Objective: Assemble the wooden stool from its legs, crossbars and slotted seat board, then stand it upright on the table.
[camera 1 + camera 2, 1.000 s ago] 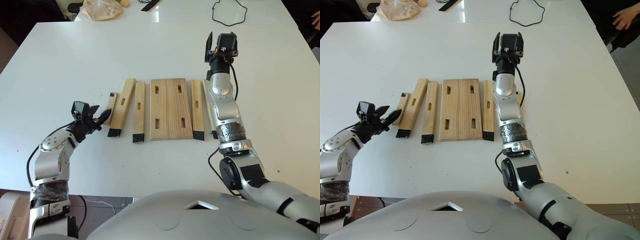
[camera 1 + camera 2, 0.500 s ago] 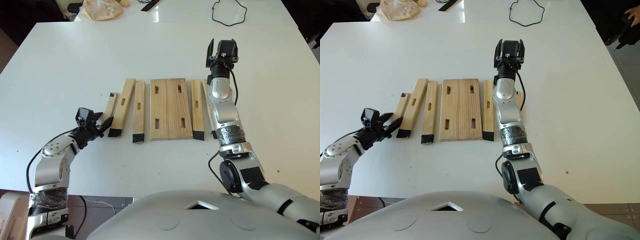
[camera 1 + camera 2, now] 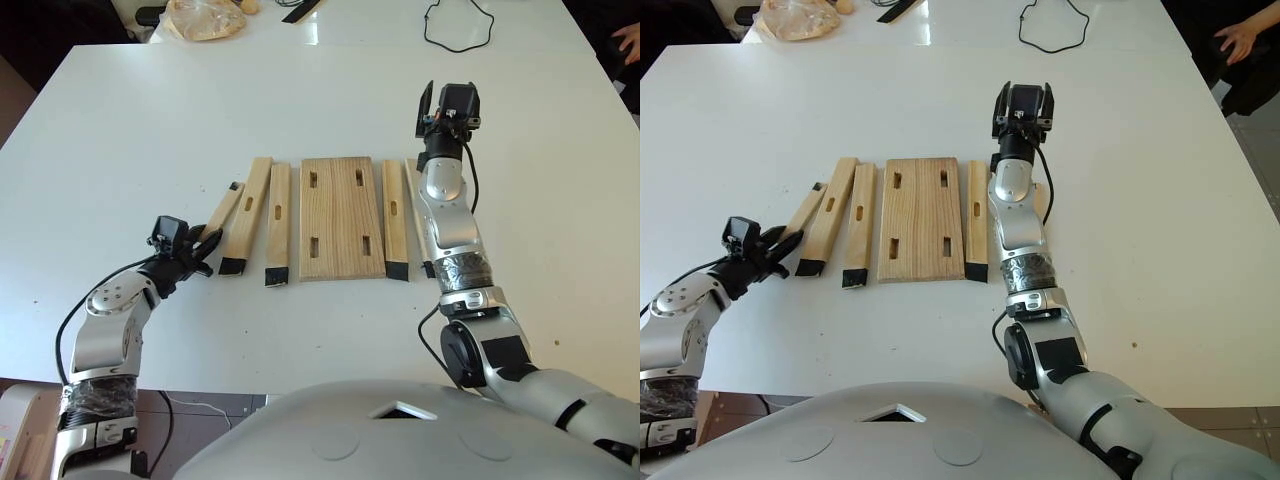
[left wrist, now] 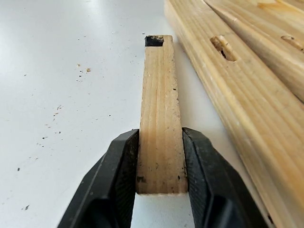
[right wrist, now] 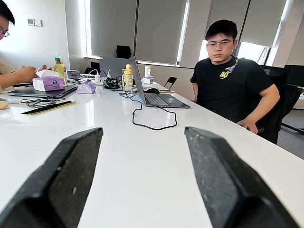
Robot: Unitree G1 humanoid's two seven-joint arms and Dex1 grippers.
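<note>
Gripping short pale wooden crossbar (image 4: 159, 85), 9 o'clock, by near end in left end effector (image 4: 160, 137); probably light, stiff. Right end effector (image 5: 142, 130) wide, empty.

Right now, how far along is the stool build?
Done: nothing joined; the seat board and slotted legs lie flat, side by side, on the table. In hand: the left gripper is shut on the near end of the short crossbar at the row's left end; the right gripper is open and empty beyond the row. Left: every joint, then standing it upright.
</note>
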